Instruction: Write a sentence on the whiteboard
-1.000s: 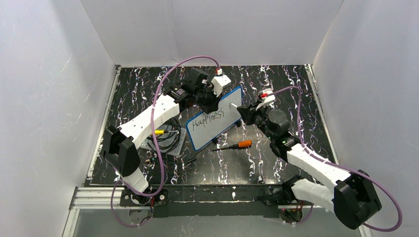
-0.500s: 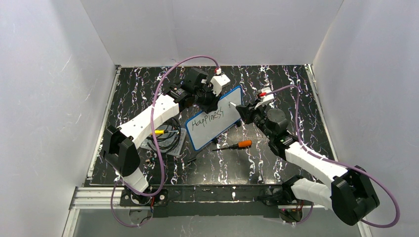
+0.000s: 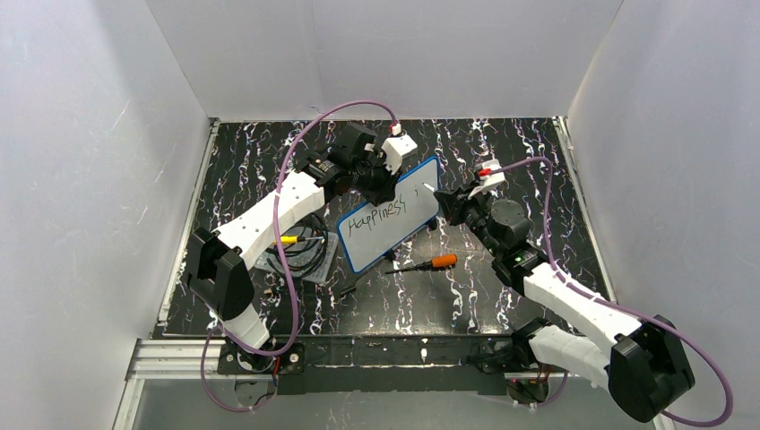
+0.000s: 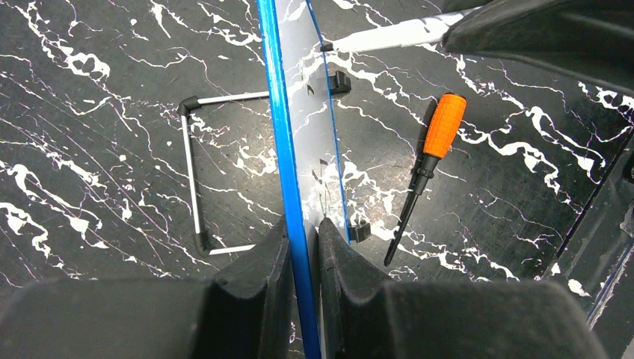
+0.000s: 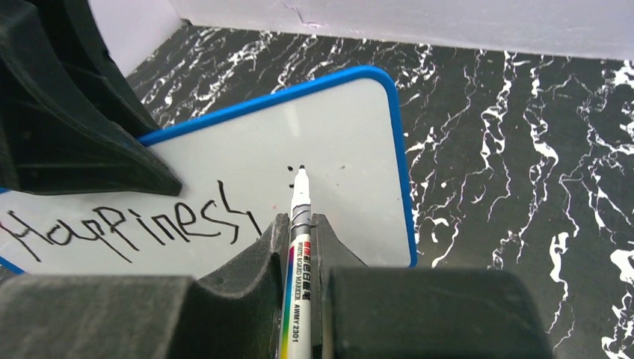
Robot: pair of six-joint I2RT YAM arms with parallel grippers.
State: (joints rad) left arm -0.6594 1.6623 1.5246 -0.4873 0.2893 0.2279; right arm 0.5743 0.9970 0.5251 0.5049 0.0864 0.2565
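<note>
The whiteboard [image 3: 394, 235] stands tilted on the table, blue-rimmed, and is seen edge-on in the left wrist view [image 4: 286, 149]. My left gripper [image 3: 381, 184] [image 4: 303, 224] is shut on its top edge. One black word of the sentence [image 3: 377, 215] [image 5: 127, 224] reads "Happiness". My right gripper [image 3: 450, 204] [image 5: 300, 221] is shut on a white marker [image 5: 299, 206]. The marker's tip is right at the board [image 5: 351, 120], to the right of the word and among a few small dots. I cannot tell whether it touches.
An orange-handled screwdriver [image 3: 430, 263] [image 4: 442, 127] lies on the black marbled table just in front of the board. A clear tray with black cable [image 3: 303, 244] sits to the left. A wire stand [image 4: 191, 179] lies behind the board. White walls enclose the table.
My right gripper and marker have shifted a little to the right, past the end of the word. The left gripper and board have not moved.
</note>
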